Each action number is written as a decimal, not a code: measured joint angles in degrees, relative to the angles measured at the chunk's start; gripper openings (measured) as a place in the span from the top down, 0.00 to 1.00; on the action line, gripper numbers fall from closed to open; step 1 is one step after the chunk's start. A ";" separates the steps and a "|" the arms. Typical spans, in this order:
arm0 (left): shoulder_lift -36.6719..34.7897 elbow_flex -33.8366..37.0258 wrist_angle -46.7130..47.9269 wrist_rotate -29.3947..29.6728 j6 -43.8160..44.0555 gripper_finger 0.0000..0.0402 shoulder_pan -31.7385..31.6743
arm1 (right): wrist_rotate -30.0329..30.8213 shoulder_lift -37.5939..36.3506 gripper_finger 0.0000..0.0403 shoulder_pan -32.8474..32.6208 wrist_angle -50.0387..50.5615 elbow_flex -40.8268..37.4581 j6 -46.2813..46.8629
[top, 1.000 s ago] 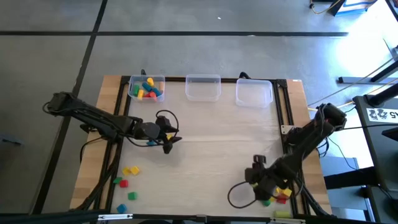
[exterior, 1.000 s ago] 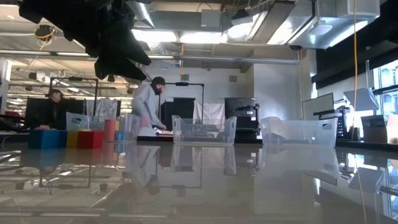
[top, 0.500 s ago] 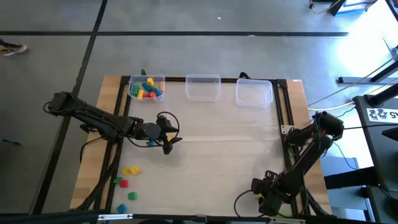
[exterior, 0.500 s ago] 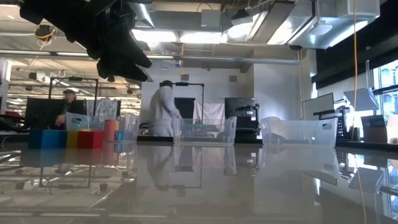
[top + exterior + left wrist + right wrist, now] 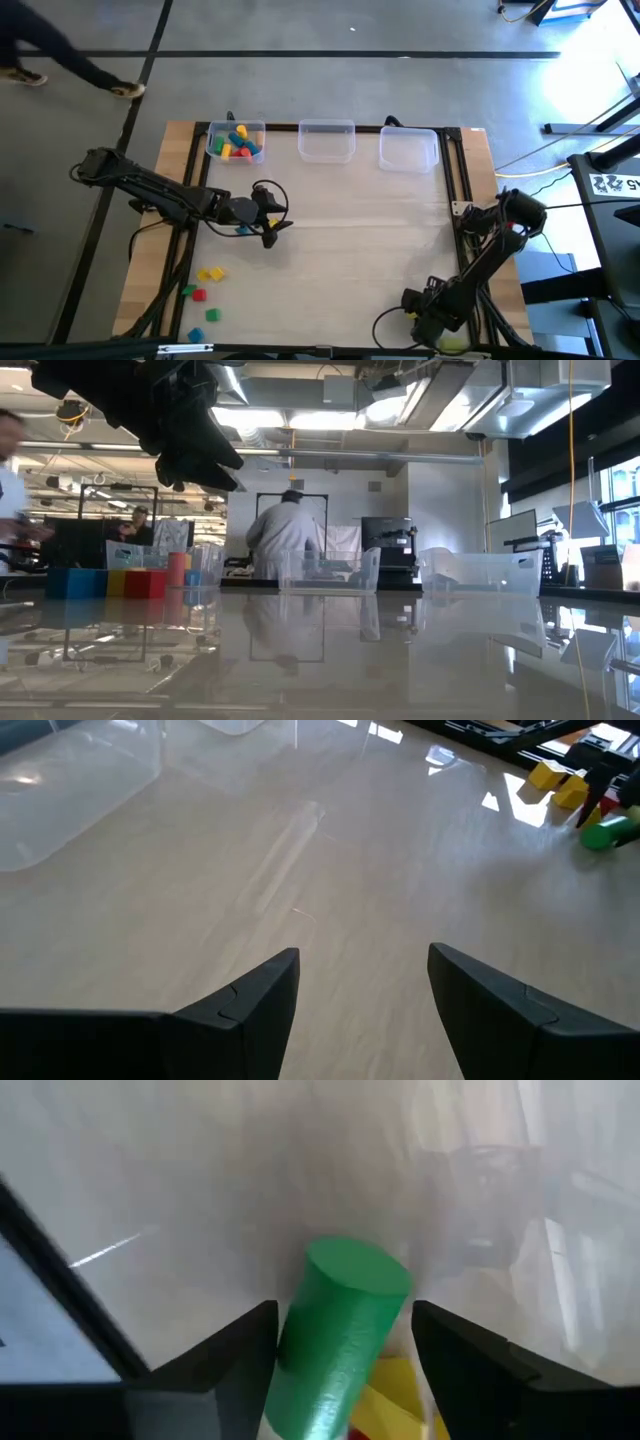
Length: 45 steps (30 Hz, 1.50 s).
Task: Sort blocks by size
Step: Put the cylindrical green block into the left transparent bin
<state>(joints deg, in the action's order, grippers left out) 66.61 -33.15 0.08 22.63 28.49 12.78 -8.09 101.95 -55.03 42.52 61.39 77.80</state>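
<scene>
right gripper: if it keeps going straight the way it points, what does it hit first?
Likely the green cylinder block, which stands between the right gripper's open fingers in the wrist view, with a yellow block just beneath it. Depth is unclear, so contact may already be near.

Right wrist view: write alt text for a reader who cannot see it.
A green cylinder stands tilted between the right gripper's two dark fingers, which flank it without clearly touching. A yellow block shows just beyond, on the pale table.
</scene>
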 joint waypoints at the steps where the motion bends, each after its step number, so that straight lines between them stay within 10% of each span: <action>1: 0.00 0.00 0.00 0.00 0.00 0.45 0.00 | -0.07 0.22 0.44 0.11 0.55 0.00 -0.03; 9: 0.00 0.00 -0.04 0.00 0.02 0.45 0.00 | -0.66 1.06 0.66 3.13 1.12 0.10 -8.83; 19: -0.02 0.00 0.24 0.00 -0.75 0.45 0.51 | -0.40 0.84 0.66 10.61 1.45 0.22 -26.07; 37: -12.25 -0.52 1.08 0.07 -6.23 0.45 1.62 | 21.86 0.84 0.65 29.71 10.50 11.92 -65.29; 45: -20.09 -0.57 0.94 0.11 -9.93 0.45 1.60 | 33.66 0.82 0.64 39.13 -0.73 14.05 -82.17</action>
<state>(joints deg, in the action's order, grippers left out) 46.52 -33.71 1.02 22.74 18.56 14.37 25.57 102.76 -15.90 41.79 75.44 -4.38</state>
